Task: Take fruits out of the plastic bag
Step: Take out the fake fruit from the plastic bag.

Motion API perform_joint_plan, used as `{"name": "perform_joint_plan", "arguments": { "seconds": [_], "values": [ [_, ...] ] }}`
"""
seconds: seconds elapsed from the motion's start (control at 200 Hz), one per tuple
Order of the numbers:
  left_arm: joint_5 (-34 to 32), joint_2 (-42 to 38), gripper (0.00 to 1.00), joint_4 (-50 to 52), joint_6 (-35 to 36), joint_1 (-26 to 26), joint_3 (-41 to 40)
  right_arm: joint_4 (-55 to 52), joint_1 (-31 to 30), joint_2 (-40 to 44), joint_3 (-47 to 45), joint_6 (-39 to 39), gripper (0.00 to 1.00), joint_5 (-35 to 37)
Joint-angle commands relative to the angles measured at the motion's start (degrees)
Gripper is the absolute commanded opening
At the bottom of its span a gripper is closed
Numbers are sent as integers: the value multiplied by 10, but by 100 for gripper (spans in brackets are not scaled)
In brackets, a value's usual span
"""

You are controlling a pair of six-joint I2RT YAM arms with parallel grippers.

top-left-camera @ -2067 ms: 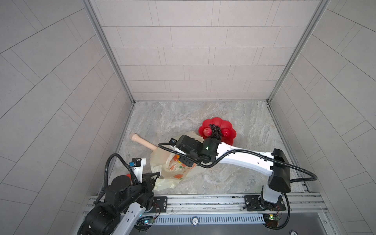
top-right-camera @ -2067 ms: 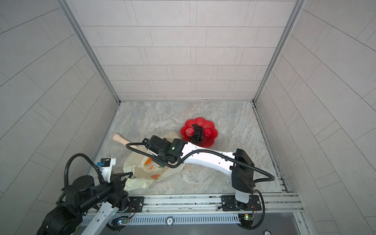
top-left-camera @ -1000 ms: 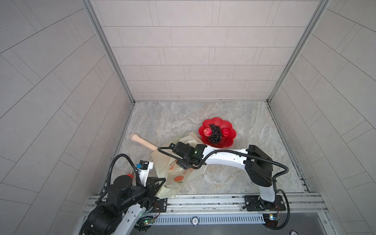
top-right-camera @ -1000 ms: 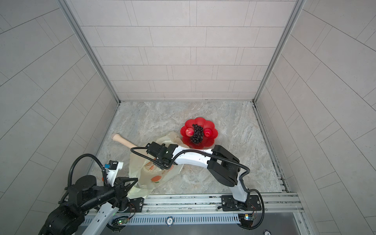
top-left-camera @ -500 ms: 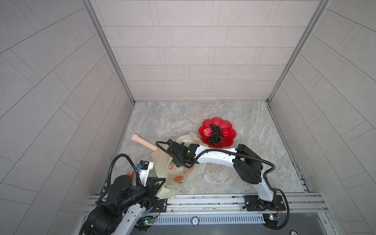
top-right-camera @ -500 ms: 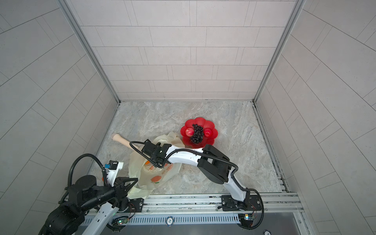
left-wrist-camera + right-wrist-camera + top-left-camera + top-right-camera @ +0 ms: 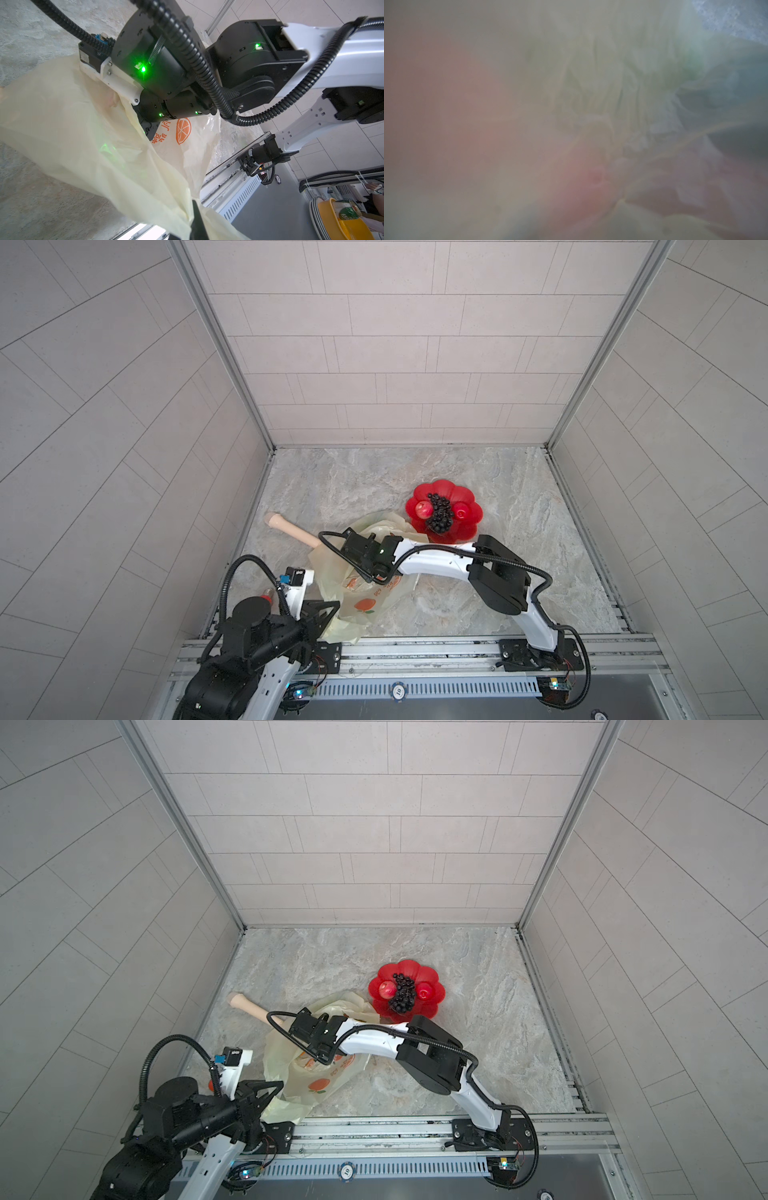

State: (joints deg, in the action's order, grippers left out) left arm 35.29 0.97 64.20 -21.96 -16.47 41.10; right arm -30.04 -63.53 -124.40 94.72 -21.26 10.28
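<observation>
Top views show the plastic bag [image 7: 332, 583] lying crumpled on the surface [image 7: 415, 614], with its near corner drawn up to the left hand [image 7: 334, 610]. That hand is clenched on the bag's edge. In the left wrist view the pale yellow film runs taut to its finger [image 7: 197, 218].

The right hand [image 7: 362, 568] reaches down into the bag's mouth. The film hides its fingers, so it cannot be told whether it grips anything, though they stand about half open. The right wrist view is fogged by plastic close to the lens. Blurred pink shapes [image 7: 583, 187] show through, but which fruits they are cannot be told.

Just beyond the right hand, on the side away from the robot, a red flower-shaped plate [image 7: 444, 489] sits just beside the bag. It carries a dark purple grape bunch [image 7: 439, 512] between two red apples [image 7: 422, 509]. To the left of the right hand a beige stick [image 7: 291, 529] lies on the surface, one end meeting the bag.
</observation>
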Motion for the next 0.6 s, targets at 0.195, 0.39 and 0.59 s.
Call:
{"name": "perform_joint_plan", "arguments": {
  "seconds": [0.195,0.39,0.59],
  "values": [
    [17,-8,2,-9,17,8,-1,-40,1,46,-6,3,36,13],
    [10,-8,2,-9,13,9,0,-36,-2,99,-26,9,32,8],
    [1,-8,2,-7,9,9,2,-30,-6,148,-46,13,31,-11]
  ]
}}
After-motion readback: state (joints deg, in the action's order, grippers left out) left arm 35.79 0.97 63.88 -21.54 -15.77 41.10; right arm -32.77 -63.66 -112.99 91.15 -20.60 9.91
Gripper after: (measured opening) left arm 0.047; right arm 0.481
